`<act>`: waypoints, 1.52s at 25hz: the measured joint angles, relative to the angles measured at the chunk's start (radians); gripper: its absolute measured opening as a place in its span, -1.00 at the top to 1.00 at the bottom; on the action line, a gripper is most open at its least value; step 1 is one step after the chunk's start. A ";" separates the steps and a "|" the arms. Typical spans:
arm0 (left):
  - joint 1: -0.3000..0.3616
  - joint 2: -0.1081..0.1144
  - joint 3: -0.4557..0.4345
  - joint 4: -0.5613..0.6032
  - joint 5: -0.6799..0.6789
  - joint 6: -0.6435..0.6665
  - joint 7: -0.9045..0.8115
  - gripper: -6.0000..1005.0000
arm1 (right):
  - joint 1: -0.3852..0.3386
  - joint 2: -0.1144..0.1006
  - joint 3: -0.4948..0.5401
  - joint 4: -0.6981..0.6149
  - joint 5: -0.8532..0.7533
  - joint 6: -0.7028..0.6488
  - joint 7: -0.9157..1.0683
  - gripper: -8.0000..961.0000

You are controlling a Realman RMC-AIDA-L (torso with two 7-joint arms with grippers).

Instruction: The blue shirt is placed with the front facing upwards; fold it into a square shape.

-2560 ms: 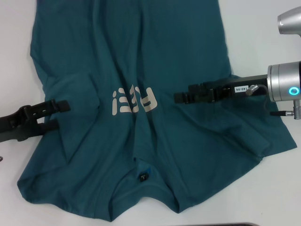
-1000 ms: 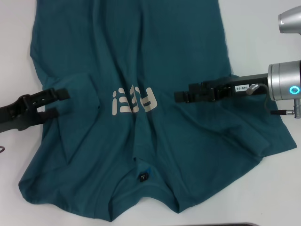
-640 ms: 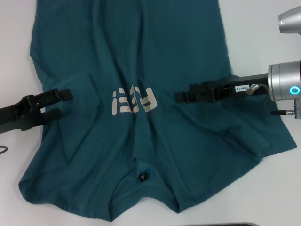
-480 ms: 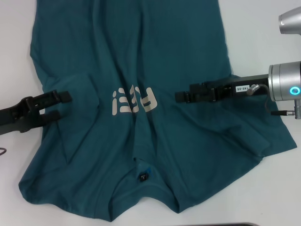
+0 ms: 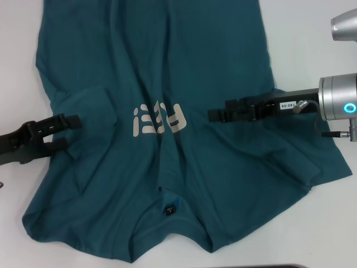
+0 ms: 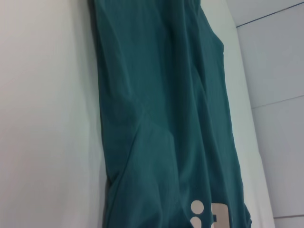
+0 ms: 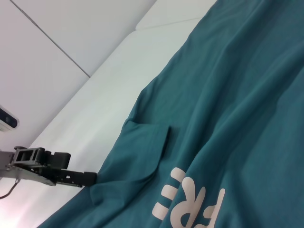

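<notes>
The blue shirt [image 5: 167, 61] lies spread on the white table [image 5: 17, 67], front up, collar and black tag [image 5: 169, 209] nearest me. Pale lettering [image 5: 159, 119] crosses the chest. Its left sleeve [image 5: 95, 109] is folded in over the body. My left gripper [image 5: 70, 133] is open at that sleeve's edge, one finger over the cloth and one by the hem. The right wrist view shows it too, the left gripper [image 7: 83, 178] at the shirt's [image 7: 237, 95] border. My right gripper [image 5: 212, 115] is shut low over the right chest, beside the lettering. The left wrist view shows only shirt [image 6: 161, 118], table and wall.
Bare white table [image 5: 312, 44] flanks the shirt on both sides. My right arm's silver wrist [image 5: 337, 103], with a blue ring light, reaches in over the right sleeve [image 5: 312, 162]. A wall [image 7: 71, 28] rises behind the table's far edge.
My left gripper rose a little along the sleeve edge, then came back down toward me, staying open. The right gripper and the shirt have hardly moved.
</notes>
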 joint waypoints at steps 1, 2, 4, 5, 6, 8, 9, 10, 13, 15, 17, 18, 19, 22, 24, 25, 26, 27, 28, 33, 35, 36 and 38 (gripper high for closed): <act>-0.001 0.000 0.002 0.000 0.001 0.004 0.000 -0.92 | 0.000 0.000 0.000 0.000 0.000 0.000 0.000 -0.77; -0.003 0.000 0.004 0.000 0.001 0.008 0.000 -0.92 | 0.000 0.000 0.000 0.000 0.000 0.000 0.000 -0.77; -0.009 0.000 0.009 0.000 0.001 0.032 0.000 -0.92 | 0.000 0.000 0.000 0.001 0.000 -0.001 0.000 -0.77; -0.012 0.000 0.010 0.000 0.001 0.046 0.000 -0.92 | 0.000 0.000 0.000 0.001 0.000 -0.002 0.000 -0.77; -0.015 -0.001 0.011 0.000 0.000 0.076 0.002 -0.92 | 0.000 0.000 0.000 0.001 0.000 -0.003 0.000 -0.77; -0.028 -0.002 0.012 0.000 -0.002 0.167 0.014 -0.92 | 0.000 0.000 0.000 0.001 0.000 -0.003 0.000 -0.77; -0.032 -0.002 0.012 0.000 -0.001 0.198 0.018 -0.92 | 0.000 0.000 0.000 0.002 0.000 -0.003 0.000 -0.77; -0.037 -0.001 0.013 -0.001 0.000 0.241 0.023 -0.92 | 0.000 0.000 0.000 0.002 0.000 -0.003 0.000 -0.77; -0.030 0.004 0.005 -0.025 0.001 0.258 0.010 -0.92 | 0.000 0.000 0.000 0.002 0.000 -0.002 0.000 -0.76; -0.012 0.009 0.002 -0.039 0.002 0.211 -0.014 -0.92 | 0.000 0.000 0.000 0.002 0.000 -0.001 0.000 -0.76; 0.003 0.017 0.012 -0.038 0.004 0.177 -0.032 -0.92 | -0.001 0.000 0.000 0.003 0.000 0.000 0.000 -0.76; 0.009 0.020 0.018 -0.037 0.011 0.169 -0.037 -0.92 | -0.001 0.000 0.000 0.003 0.000 0.000 0.000 -0.76; 0.013 0.023 0.022 -0.037 0.025 0.166 -0.040 -0.92 | -0.002 0.000 0.000 0.003 0.000 0.000 0.000 -0.76; 0.016 0.024 0.026 -0.042 0.076 0.171 -0.042 -0.92 | -0.002 0.000 0.000 0.003 0.000 -0.001 0.000 -0.76; 0.019 0.024 0.025 -0.045 0.096 0.175 -0.042 -0.92 | -0.002 0.000 0.000 0.002 0.000 -0.003 0.000 -0.76; 0.021 0.024 0.023 -0.045 0.097 0.177 -0.042 -0.92 | -0.002 0.000 0.000 0.001 0.000 -0.003 0.000 -0.76; 0.023 0.024 0.022 -0.045 0.098 0.178 -0.042 -0.92 | -0.002 0.000 0.000 0.001 0.000 -0.004 0.000 -0.76; 0.023 0.024 0.021 -0.045 0.098 0.181 -0.041 -0.92 | -0.001 0.000 0.000 0.000 0.000 -0.004 0.000 -0.76; 0.023 0.023 0.022 -0.045 0.098 0.182 -0.041 -0.92 | -0.001 0.000 0.000 0.000 0.000 -0.004 0.000 -0.76; 0.020 0.020 0.025 -0.040 0.102 0.184 -0.045 -0.92 | 0.000 0.000 0.000 0.002 0.000 -0.004 0.000 -0.76; 0.016 0.015 0.027 -0.037 0.105 0.184 -0.068 -0.92 | 0.000 0.000 0.000 0.002 0.000 -0.004 0.000 -0.76; 0.016 0.015 0.027 -0.037 0.105 0.184 -0.068 -0.92 | -0.001 0.000 0.000 0.002 0.000 -0.004 0.000 -0.76; 0.016 0.015 0.027 -0.037 0.106 0.181 -0.085 -0.92 | -0.001 0.000 0.000 0.002 0.000 -0.004 0.000 -0.75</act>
